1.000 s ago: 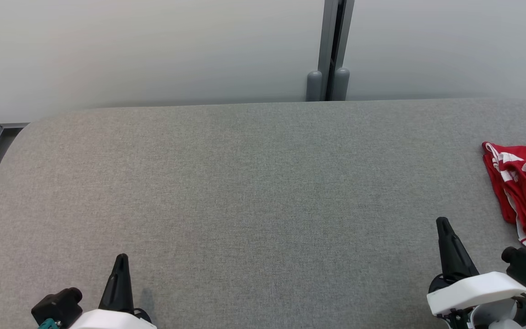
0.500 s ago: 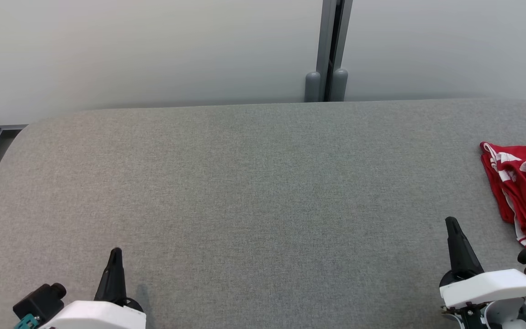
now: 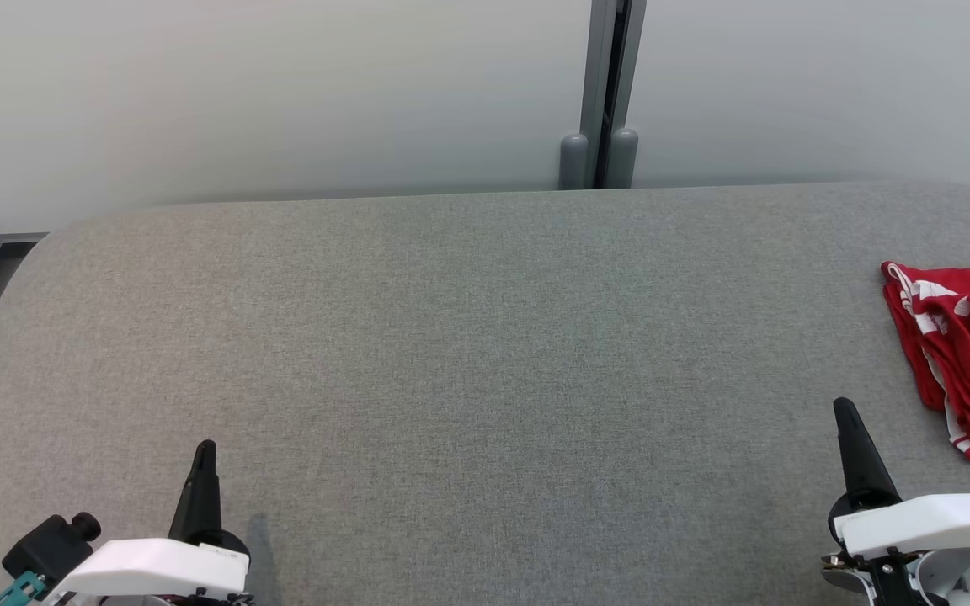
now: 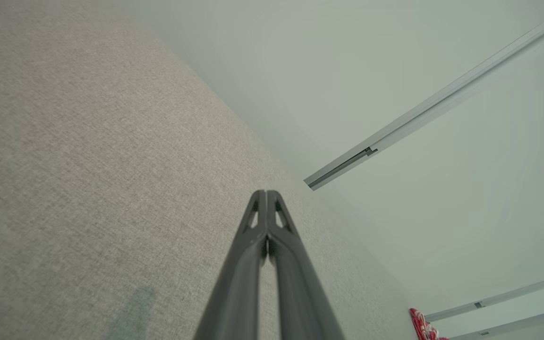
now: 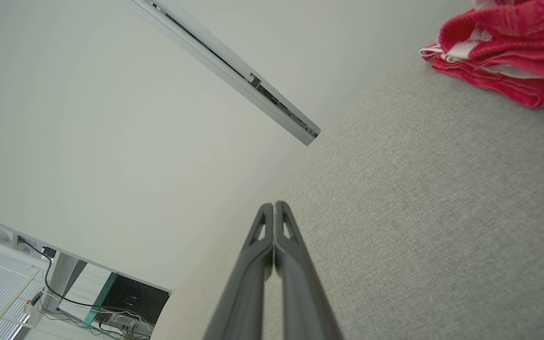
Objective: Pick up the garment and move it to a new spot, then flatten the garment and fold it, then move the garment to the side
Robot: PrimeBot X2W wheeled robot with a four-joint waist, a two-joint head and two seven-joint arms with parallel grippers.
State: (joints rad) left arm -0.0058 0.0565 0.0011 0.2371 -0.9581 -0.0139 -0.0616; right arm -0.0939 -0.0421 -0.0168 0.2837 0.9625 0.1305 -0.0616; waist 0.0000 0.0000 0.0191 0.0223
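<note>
At the right edge of the grey fabric tabletop (image 3: 451, 337), the folded red-and-white cloth garment (image 3: 969, 358) lies near the right gripper (image 3: 844, 407), ahead-right and untouched, with it and the left gripper (image 3: 205, 447) pinched closed, empty.

Left gripper (image 3: 204, 444) fingers (image 4: 253, 245) pressed together; right gripper (image 3: 844, 404) likewise.
</note>
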